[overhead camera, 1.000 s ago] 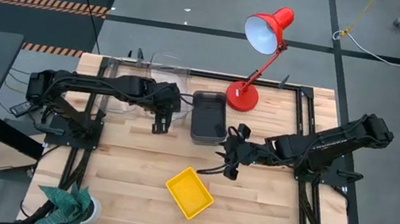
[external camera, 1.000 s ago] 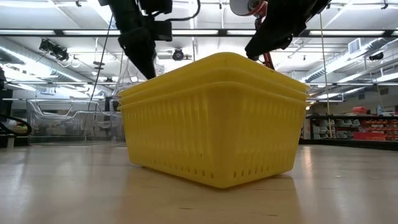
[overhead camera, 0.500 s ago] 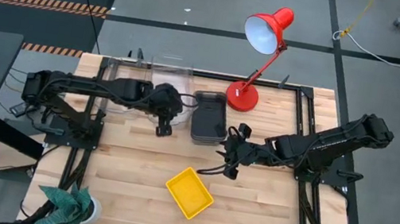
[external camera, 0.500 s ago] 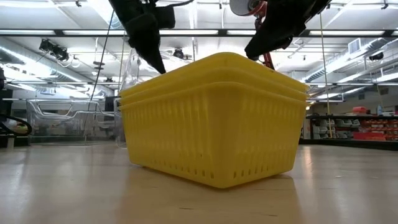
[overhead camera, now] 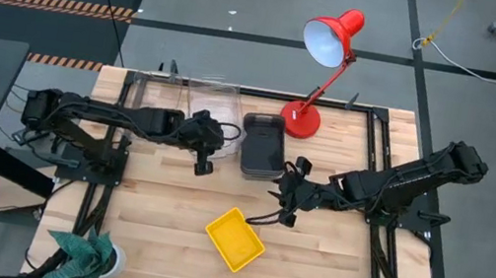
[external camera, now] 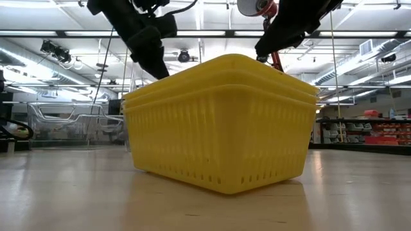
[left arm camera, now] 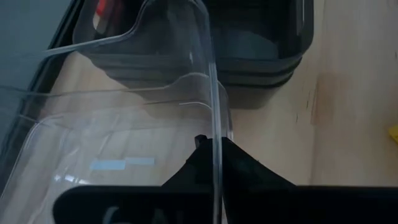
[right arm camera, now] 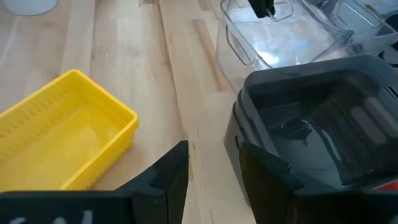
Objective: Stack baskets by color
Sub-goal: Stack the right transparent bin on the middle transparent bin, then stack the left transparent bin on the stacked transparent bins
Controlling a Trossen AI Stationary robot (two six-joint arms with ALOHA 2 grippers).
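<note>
A clear basket [overhead camera: 206, 102] stands tipped at the far left of the table, with my left gripper [overhead camera: 203, 162] shut on its wall. Right of it sits a stack of dark grey baskets [overhead camera: 262, 147]. A yellow basket stack [overhead camera: 234, 239] rests on the wood near the front edge and fills the low view [external camera: 218, 122]. My right gripper [overhead camera: 282, 204] hovers open just off the grey stack's near right corner [right arm camera: 249, 99], touching nothing. My left gripper pinches the clear basket's side wall [left arm camera: 214, 127] at its rim, one finger inside the basket and one outside. The fingers slant down from the table's left side. The basket sits tilted in the hold; what its underside rests on is not shown.
A red desk lamp's base [overhead camera: 300, 119] stands just behind the grey stack, its head [overhead camera: 332, 39] over the far edge. More clear baskets [overhead camera: 157, 97] lie under my left arm. A green object [overhead camera: 85, 251] sits at the near left corner. Bare wood lies between the yellow and grey stacks.
My left gripper has swung to a flatter slant and moved a little toward the table's near edge, still shut on the clear basket's wall; the basket has come along and tilted with it. My right arm has kept still.
</note>
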